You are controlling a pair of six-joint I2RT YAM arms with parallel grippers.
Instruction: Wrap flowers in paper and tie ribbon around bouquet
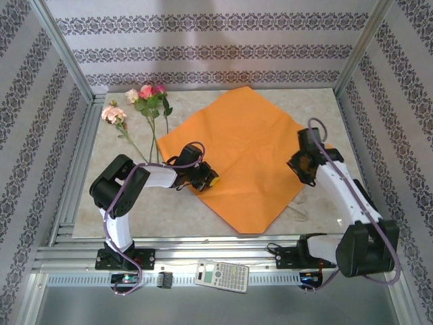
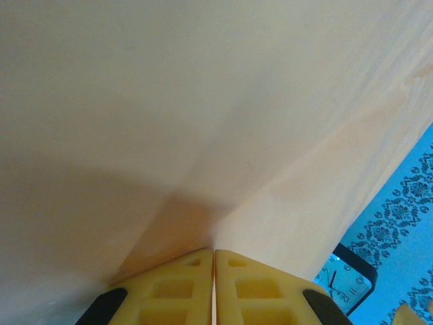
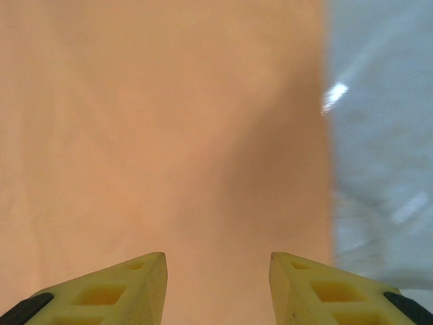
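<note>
Paper (image 1: 252, 154) lies spread flat across the middle of the worktop (image 1: 169, 211), a big orange sheet turned like a diamond, creased, one corner toward the back and one toward the arms. Flowers (image 1: 144, 101) lie off the paper's far left side, apart from it, heads toward the back wall and thin stems running down toward the paper's left corner. The left tool (image 1: 206, 179) sits at that left corner, low on the sheet's edge. In the left wrist view its yellow fingers (image 2: 177, 284) are pressed together with no gap, and the paper (image 2: 203, 135) rises straight out of their tips with creases fanning away from them, so the tool is clamped on the sheet. The right tool (image 1: 304, 169) is over the paper's right corner. In the right wrist view its fingers (image 3: 108, 291) stand wide apart with nothing between them, the paper (image 3: 169, 135) below and bare grey worktop (image 3: 382, 135) just past the sheet's edge. A calculator (image 1: 222, 275) lies on the metal rail in front of the paper's near corner, between the two arm bases.
</note>
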